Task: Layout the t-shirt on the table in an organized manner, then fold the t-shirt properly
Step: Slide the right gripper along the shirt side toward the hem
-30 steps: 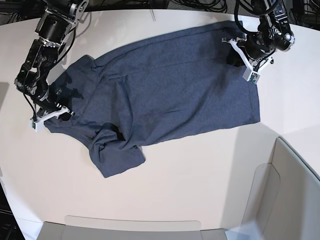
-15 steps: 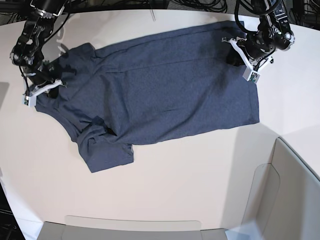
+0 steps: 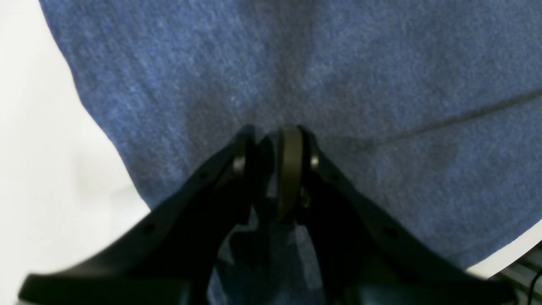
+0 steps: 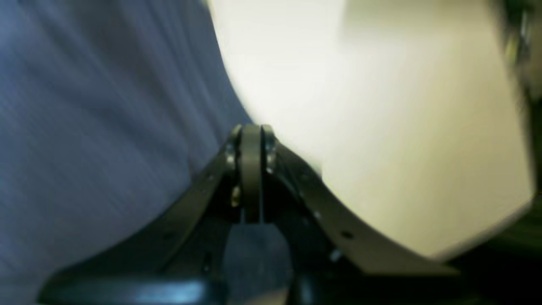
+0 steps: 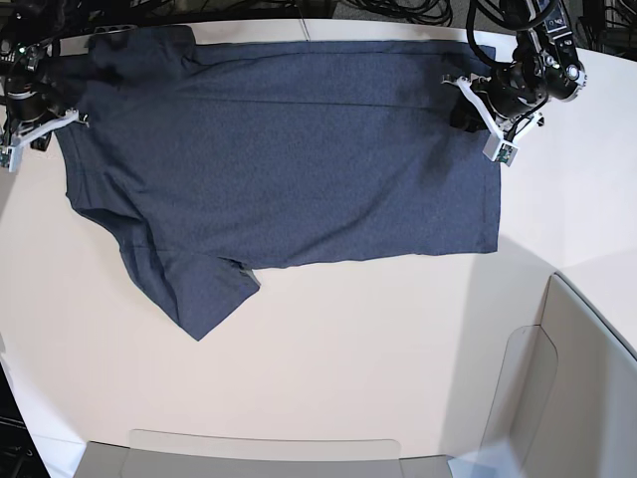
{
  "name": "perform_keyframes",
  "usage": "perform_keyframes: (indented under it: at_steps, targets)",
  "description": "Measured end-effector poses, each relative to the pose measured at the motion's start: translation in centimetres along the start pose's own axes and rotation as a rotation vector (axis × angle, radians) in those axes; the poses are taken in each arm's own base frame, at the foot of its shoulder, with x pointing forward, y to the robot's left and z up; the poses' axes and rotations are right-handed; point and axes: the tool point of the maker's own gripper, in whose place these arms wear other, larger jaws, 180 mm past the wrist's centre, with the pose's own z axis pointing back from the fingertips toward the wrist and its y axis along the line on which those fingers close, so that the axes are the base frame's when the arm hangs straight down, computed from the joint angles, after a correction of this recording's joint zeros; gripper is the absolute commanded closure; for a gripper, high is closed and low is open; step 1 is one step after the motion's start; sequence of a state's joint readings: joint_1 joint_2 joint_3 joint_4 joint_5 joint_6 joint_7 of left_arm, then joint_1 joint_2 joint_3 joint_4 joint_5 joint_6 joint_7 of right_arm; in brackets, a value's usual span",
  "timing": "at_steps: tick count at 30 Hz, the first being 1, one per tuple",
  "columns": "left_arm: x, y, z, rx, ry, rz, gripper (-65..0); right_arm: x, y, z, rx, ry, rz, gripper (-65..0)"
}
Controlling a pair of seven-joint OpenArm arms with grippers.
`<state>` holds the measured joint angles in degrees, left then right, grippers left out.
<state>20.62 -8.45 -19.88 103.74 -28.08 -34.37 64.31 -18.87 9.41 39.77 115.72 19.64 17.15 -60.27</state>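
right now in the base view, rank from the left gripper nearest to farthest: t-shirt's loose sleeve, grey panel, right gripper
From the left gripper:
1. Grey panel, lower right corner of the view.
2. Loose sleeve of the t-shirt, lower left of the cloth.
3. Right gripper, far left edge.

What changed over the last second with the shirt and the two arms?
The right gripper dragged the collar end of the t-shirt toward the base view's upper left, pulling the bunched cloth flat and stretched along the table. The left gripper stayed still above the hem end.
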Motion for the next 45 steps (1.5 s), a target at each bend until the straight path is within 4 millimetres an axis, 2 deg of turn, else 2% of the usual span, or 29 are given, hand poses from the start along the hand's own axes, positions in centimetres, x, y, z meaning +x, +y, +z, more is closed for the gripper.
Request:
perform_keyframes:
  at_steps: [5,9,11,17,20,24,26,28,31,35,40,45]
  targets:
    - [0.1,0.0,0.0,0.0,-0.001,-0.001,-10.0,1.0,1.7,-0.8,0.032,-0.024,-0.065,0.0]
    - [0.1,0.0,0.0,0.001,0.0,-0.003,-10.0,3.7,3.9,-1.3,0.08,-0.097,-0.116,0.0]
    - [0.1,0.0,0.0,0.001,0.0,-0.002,-10.0,4.9,6.2,-1.7,0.13,-0.113,-0.093,0.0]
    - [0.1,0.0,0.0,0.001,0.005,-0.004,-10.0,9.2,15.6,-2.3,0.373,-0.188,0.011,0.0]
    - [0.1,0.0,0.0,0.002,0.005,-0.004,-9.9,8.9,17.5,-3.9,0.414,-0.142,0.024,0.0]
    - [0.1,0.1,0.1,0.004,0.003,-0.002,-9.9,5.9,18.0,-7.2,0.424,-0.003,0.001,0.0]
    - [0.1,0.1,0.1,0.005,0.003,-0.001,-9.9,4.7,17.6,-8.4,0.421,0.051,0.003,0.0]
    - [0.2,0.2,0.1,0.006,0.0,-0.001,-9.9,4.4,16.4,-9.7,0.391,0.086,0.009,0.0]
    - [0.2,0.2,0.1,0.006,0.002,-0.002,-9.9,6.0,14.4,-11.1,0.354,0.087,0.013,0.0]
    - [0.2,0.1,0.1,0.005,0.001,-0.002,-9.9,9.1,13.1,-12.0,0.334,0.046,0.008,0.0]
    - [0.2,0.1,0.1,0.005,0.0,-0.002,-9.9,10.9,11.8,-13.9,0.315,0.076,-0.013,0.0]
    - [0.2,0.2,0.1,0.007,0.0,0.0,-9.9,12.0,11.5,-16.0,0.324,0.082,-0.074,0.0]
